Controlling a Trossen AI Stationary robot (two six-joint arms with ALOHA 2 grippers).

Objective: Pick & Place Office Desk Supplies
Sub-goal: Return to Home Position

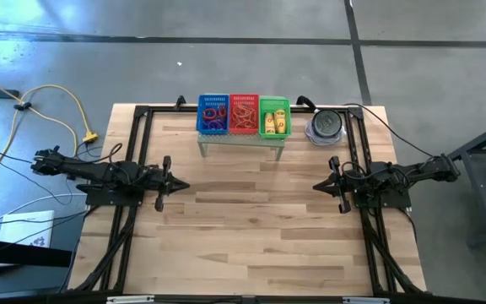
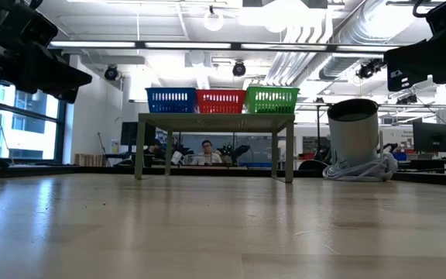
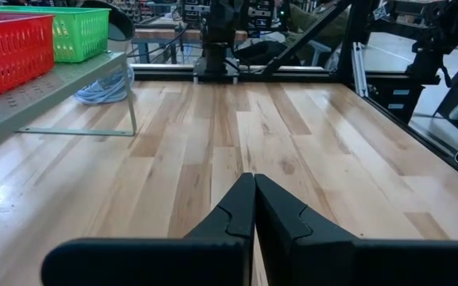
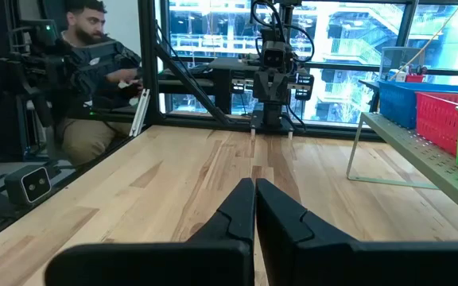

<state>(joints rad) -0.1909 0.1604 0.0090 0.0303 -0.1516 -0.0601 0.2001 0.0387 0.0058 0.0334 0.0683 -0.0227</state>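
The left gripper (image 1: 179,185) and right gripper (image 1: 320,186) had their fingers pressed together, holding nothing. The rubber bands (image 1: 243,116) and yellow blocks (image 1: 270,125) lay in baskets (image 1: 199,111) on the stand (image 1: 241,140), well apart from the grippers and equally near both.

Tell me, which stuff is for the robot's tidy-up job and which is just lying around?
Job things: coloured loops in the blue basket and red basket; yellow blocks in the green basket, all on the stand; left gripper and right gripper, shut, parked at either side.
Just lying about: grey canister; yellow cable on the floor.
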